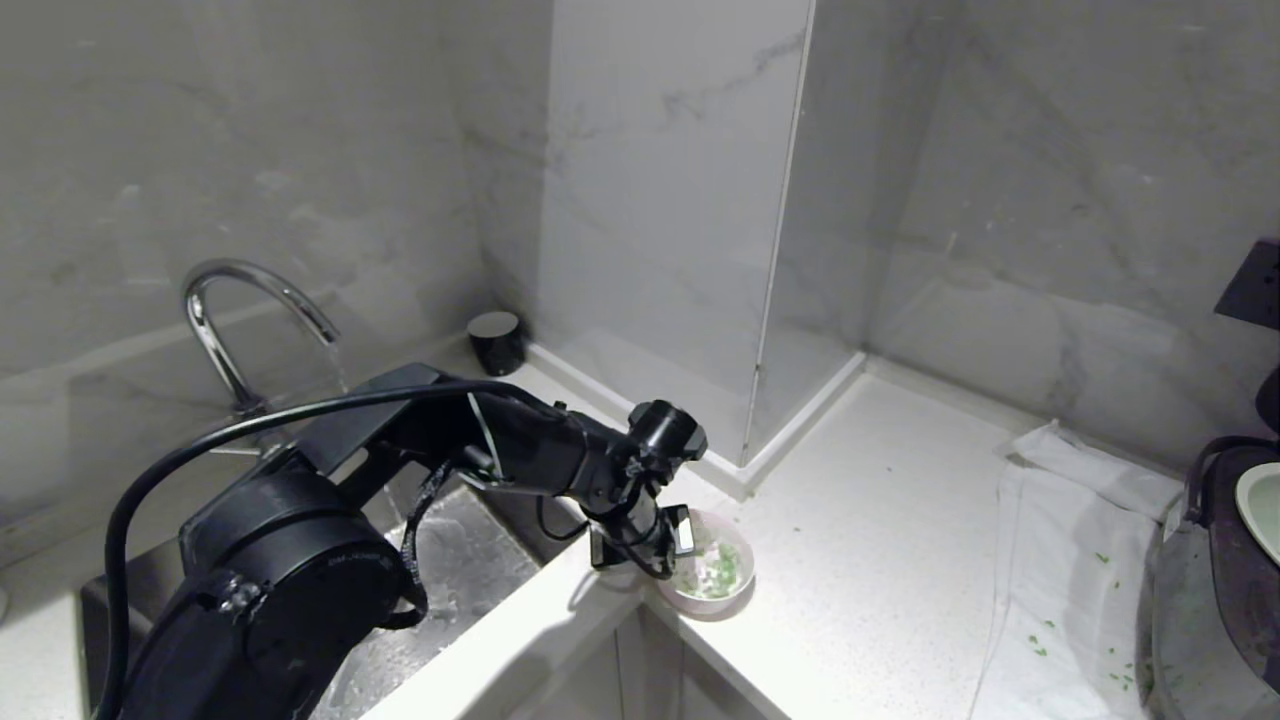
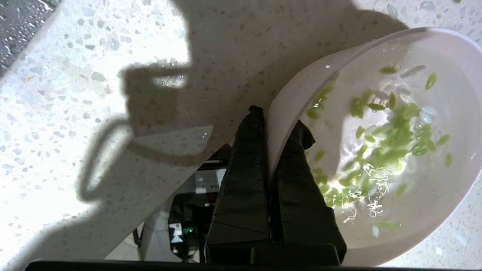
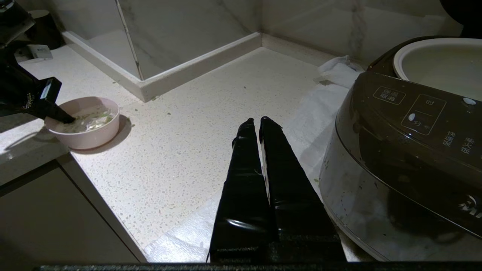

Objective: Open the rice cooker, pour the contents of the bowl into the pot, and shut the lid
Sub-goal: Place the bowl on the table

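While the head view held only a sliver of the rice cooker (image 1: 1215,590) at the far right edge, the pale rim of the pot (image 1: 1262,510) already showed uncovered there, so the opening step looked done. Well to its left, across the white counter (image 1: 880,560), the pink bowl (image 1: 712,572) sat near the counter's front edge beside the sink (image 1: 470,570), and the left gripper (image 1: 668,556) reached down onto its near rim. Loose green bits lay on the white cloth (image 1: 1060,570) by the cooker. From the left wrist view the grip was plain — one finger (image 2: 241,180) outside the bowl's wall, the other inside, pressed together on the rim of the bowl (image 2: 433,210). The green contents (image 2: 391,146) lay in the bottom, wet and shining, so nothing seemed to have been poured yet; the bowl was resting on the counter. In the right wrist view the right gripper (image 3: 255,121) hung idle above the counter with its fingers together and nothing between them, the cooker (image 3: 395,158) just beside it, its control panel facing forward and the white pot (image 3: 440,64) open to view. The lid itself appeared only in part, raised above the cooker. By my reading, what remained was the carry across to the cooker, the pour and the closing of the lid — most of the task.
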Robot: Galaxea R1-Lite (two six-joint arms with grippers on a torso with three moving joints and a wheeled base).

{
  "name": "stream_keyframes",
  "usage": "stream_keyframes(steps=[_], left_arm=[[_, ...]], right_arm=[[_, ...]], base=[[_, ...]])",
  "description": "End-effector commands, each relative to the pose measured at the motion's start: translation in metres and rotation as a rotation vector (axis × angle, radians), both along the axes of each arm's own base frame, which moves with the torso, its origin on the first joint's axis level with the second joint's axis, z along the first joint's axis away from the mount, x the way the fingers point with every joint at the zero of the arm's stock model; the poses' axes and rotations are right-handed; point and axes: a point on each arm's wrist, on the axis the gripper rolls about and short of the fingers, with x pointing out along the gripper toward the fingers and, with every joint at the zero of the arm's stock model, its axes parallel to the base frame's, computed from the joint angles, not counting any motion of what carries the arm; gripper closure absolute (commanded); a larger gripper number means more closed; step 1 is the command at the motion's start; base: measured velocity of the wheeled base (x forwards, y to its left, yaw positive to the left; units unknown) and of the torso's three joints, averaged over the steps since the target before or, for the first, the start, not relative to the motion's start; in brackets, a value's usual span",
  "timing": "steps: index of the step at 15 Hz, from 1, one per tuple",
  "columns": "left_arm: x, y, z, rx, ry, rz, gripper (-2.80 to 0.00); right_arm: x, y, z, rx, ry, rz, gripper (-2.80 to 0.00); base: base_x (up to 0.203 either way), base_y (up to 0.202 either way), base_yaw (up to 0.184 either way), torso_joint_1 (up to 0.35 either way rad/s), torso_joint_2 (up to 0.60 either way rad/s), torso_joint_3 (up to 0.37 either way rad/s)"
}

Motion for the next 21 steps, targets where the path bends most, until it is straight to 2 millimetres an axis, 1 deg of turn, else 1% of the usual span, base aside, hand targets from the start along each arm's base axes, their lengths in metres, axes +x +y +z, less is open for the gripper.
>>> stream_keyframes(steps=[1, 5, 10, 11, 15, 17, 19, 21], left_arm=[[-0.001, -0.007, -0.004, 0.010, -0.010, 0.000, 0.00], [0.003, -0.014, -0.008, -0.001, -0.022, 0.047, 0.00], [-0.006, -0.026, -0.008, 0.008, -0.034, 0.025, 0.00], [-0.006, -0.026, -0.007, 0.004, -0.035, 0.028, -2.80], [-0.001, -0.021, 0.003, -0.026, -0.046, 0.070, -2.80], [0.000, -0.017, 0.012, -0.035, -0.053, 0.082, -2.80], [0.001, -0.009, 0.026, -0.042, -0.059, 0.096, -2.80], [0.004, 0.006, 0.045, -0.048, -0.062, 0.122, -2.80]], right_arm=[[0.000, 0.000, 0.000, 0.000, 0.001, 0.000, 0.00], [0.000, 0.000, 0.000, 0.000, 0.001, 0.000, 0.00], [0.000, 0.000, 0.000, 0.000, 0.001, 0.000, 0.00], [0.000, 0.000, 0.000, 0.000, 0.001, 0.000, 0.00], [0.000, 0.000, 0.000, 0.000, 0.001, 0.000, 0.00], [0.000, 0.000, 0.000, 0.000, 0.001, 0.000, 0.00], [0.000, 0.000, 0.000, 0.000, 0.001, 0.000, 0.00], [0.000, 0.000, 0.000, 0.001, 0.001, 0.000, 0.00]], base=[[0.000, 0.000, 0.000, 0.000, 0.00, 0.000], [0.000, 0.000, 0.000, 0.000, 0.00, 0.000], [0.000, 0.000, 0.000, 0.000, 0.00, 0.000], [0.000, 0.000, 0.000, 0.000, 0.00, 0.000], [0.000, 0.000, 0.000, 0.000, 0.00, 0.000], [0.000, 0.000, 0.000, 0.000, 0.00, 0.000], [0.000, 0.000, 0.000, 0.000, 0.00, 0.000], [0.000, 0.000, 0.000, 0.000, 0.00, 0.000]])
